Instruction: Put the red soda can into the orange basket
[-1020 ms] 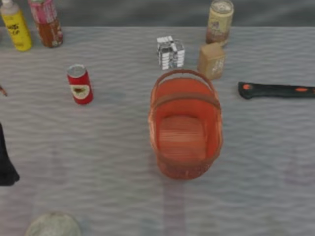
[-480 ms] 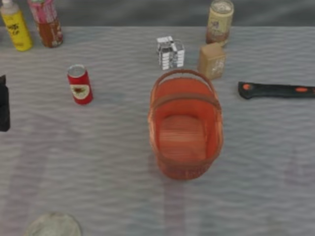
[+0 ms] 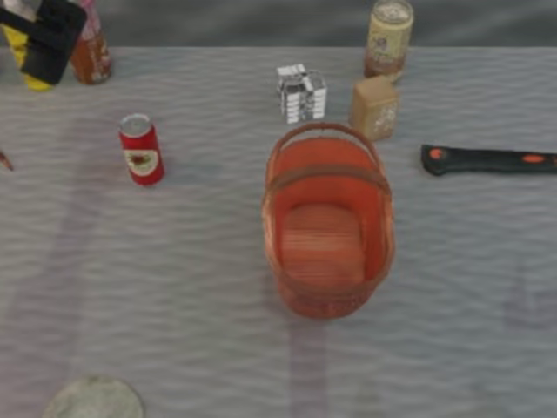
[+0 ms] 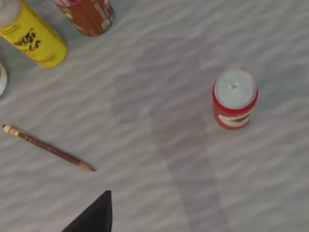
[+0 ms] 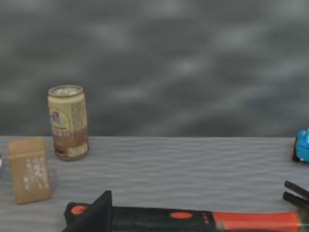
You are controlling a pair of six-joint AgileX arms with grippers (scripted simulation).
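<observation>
Surface: grey rippled table (image 3: pixel 174 287). Can (image 3: pixel 141 149) upright, left of frame; basket (image 3: pixel 383 228) centre, well apart. Left gripper (image 3: pixel 50 35) upper left; finger state indiscernible. Right arm unseen. Step: approach. Next: descend, straddle can.

table (image 3: pixel 191 287) | red soda can (image 3: pixel 141 150) | orange basket (image 3: pixel 328 287) | pencil (image 4: pixel 48 148) | hammer (image 3: pixel 487 160)

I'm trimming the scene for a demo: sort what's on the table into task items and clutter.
Task items:
red soda can
orange basket

Clutter:
yellow bottle
pink-labelled bottle
pencil
silver cube
tan box
beige can
black-and-orange tool
grey disc
</observation>
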